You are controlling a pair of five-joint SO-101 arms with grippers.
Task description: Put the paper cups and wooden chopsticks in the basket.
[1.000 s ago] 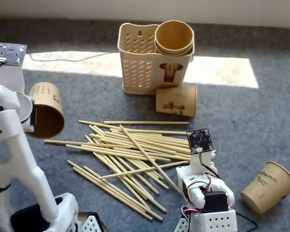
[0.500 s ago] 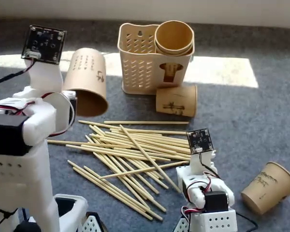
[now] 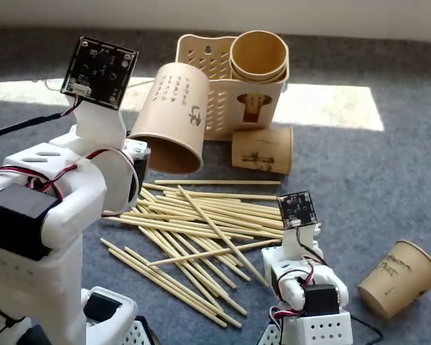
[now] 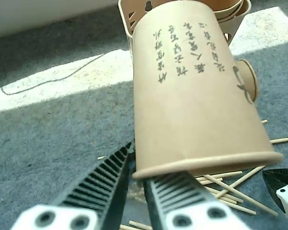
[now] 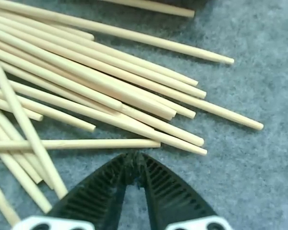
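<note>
My left gripper (image 4: pixel 137 163) is shut on the rim of a paper cup (image 4: pixel 197 91), held tilted in the air with its mouth facing down. In the high view this cup (image 3: pixel 174 115) hangs just left of the cream basket (image 3: pixel 233 118), partly hiding its wall. Stacked paper cups (image 3: pixel 258 54) stand in the basket's right side. Another cup (image 3: pixel 262 149) lies on its side against the basket's front, and one more (image 3: pixel 399 277) lies at the near right. Several wooden chopsticks (image 3: pixel 201 223) are scattered on the carpet. My right gripper (image 5: pixel 134 158) is shut and empty, low at the pile's right edge.
Grey carpet (image 3: pixel 373 165) covers the floor, with a sunlit strip behind the basket. A thin cable (image 3: pixel 93 86) runs along it at the far left. The right arm's base (image 3: pixel 309 302) sits at the near edge, between the chopsticks and the near right cup.
The left arm has swung right and up with the cup, from the far left to beside the basket. The right arm has not moved.
</note>
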